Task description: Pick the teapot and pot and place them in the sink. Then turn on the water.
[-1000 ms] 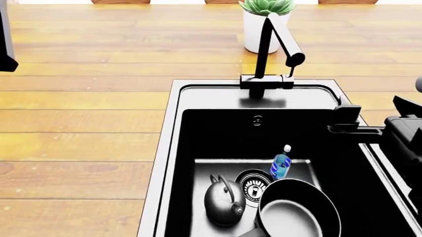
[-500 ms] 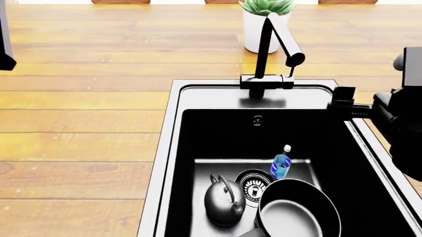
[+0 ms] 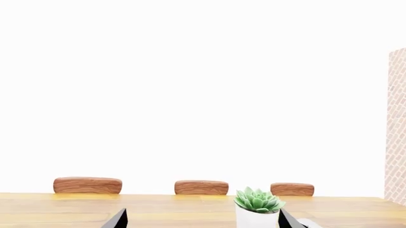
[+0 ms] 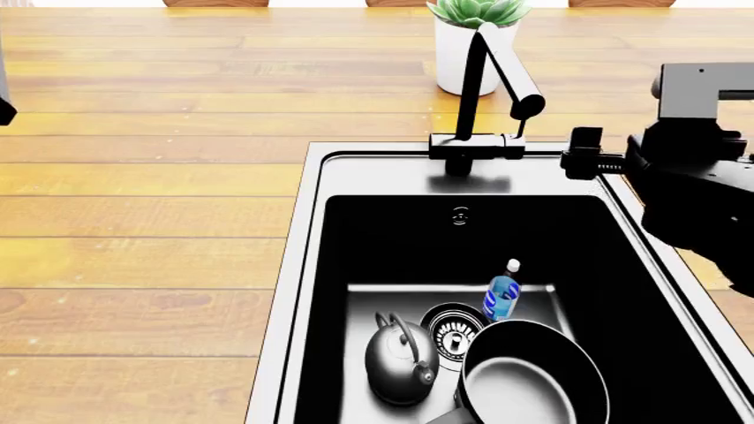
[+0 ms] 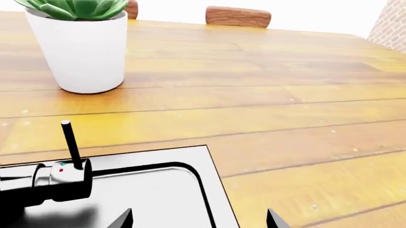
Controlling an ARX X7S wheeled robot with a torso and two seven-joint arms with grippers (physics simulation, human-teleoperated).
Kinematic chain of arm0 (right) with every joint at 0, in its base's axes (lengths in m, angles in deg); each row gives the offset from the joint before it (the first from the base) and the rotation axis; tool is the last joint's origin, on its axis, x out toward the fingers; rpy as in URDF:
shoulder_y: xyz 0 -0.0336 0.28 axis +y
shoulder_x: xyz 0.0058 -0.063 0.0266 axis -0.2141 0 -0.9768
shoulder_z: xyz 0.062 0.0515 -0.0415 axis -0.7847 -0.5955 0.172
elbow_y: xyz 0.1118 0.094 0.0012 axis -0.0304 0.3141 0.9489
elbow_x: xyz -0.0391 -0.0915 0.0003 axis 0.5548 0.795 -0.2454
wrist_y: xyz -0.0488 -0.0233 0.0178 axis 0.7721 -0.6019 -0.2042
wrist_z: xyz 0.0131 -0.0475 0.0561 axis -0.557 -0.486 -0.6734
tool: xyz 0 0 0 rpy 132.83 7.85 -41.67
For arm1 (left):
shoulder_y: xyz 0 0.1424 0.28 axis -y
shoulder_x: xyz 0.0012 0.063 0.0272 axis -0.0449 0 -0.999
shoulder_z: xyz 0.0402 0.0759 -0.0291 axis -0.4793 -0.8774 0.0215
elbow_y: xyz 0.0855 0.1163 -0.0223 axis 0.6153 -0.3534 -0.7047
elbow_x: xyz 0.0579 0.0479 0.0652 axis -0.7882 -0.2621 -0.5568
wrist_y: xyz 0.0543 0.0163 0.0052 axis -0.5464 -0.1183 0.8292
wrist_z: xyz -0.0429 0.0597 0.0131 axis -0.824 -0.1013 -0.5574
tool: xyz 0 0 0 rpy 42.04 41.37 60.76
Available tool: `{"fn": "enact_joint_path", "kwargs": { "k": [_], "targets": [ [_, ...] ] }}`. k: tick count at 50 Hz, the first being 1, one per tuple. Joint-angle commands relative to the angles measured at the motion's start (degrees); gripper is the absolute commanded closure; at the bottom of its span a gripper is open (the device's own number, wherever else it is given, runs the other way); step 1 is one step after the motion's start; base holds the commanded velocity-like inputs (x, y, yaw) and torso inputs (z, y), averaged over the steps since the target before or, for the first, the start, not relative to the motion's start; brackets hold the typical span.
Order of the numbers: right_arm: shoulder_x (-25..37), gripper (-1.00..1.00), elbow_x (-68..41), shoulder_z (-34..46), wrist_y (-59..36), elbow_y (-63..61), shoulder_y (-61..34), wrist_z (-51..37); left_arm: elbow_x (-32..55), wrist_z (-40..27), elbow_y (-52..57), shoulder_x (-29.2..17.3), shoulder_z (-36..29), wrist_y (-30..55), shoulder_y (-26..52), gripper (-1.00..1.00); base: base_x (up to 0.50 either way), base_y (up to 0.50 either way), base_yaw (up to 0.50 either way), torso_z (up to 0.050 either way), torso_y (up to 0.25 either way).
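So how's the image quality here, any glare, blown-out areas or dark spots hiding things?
Left wrist view: most of the frame is blown-out white above the chairs. Head view: sharp, but the sink walls are near black, and glossy highlights show on the teapot. Right wrist view: clear, with a soft shadow under the faucet handle.

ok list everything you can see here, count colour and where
teapot: 1, shiny dark grey, sink floor, left of the drain
pot: 1, black with grey inside, sink floor, right of the teapot
bottle: 1, blue, white cap, upright behind the drain
sink: 1, black basin, steel rim, set in the counter
faucet: 1, black, back rim; no water visible
plant pot: 1, white, green succulent, behind the faucet
chairs: 3 brown backs, beyond the counter
counter: 1, wood
right tool: 1, black, right of the faucet base
left tool: tips only, raised
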Motion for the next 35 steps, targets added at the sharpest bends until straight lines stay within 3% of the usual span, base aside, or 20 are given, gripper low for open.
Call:
{"fn": "enact_joint_path", "kwargs": {
  "k": [1, 35],
  "targets": [
    [-5.7, -1.0, 5.74, 2.63, 2.85, 12.8, -4.01, 5.92, 0.15, 0.0, 0.21, -0.34, 0.64, -0.08, -0.44, -1.0, 0.0, 0.0, 0.0, 0.0, 0.0],
    [-17.89, -1.0, 15.43, 7.42, 12.83, 35.17, -12.21, 15.95, -0.09, 0.81, -0.05, -1.35, 2.19, -1.49, -3.17, -1.0, 0.0, 0.0, 0.0, 0.0, 0.0]
  ]
}}
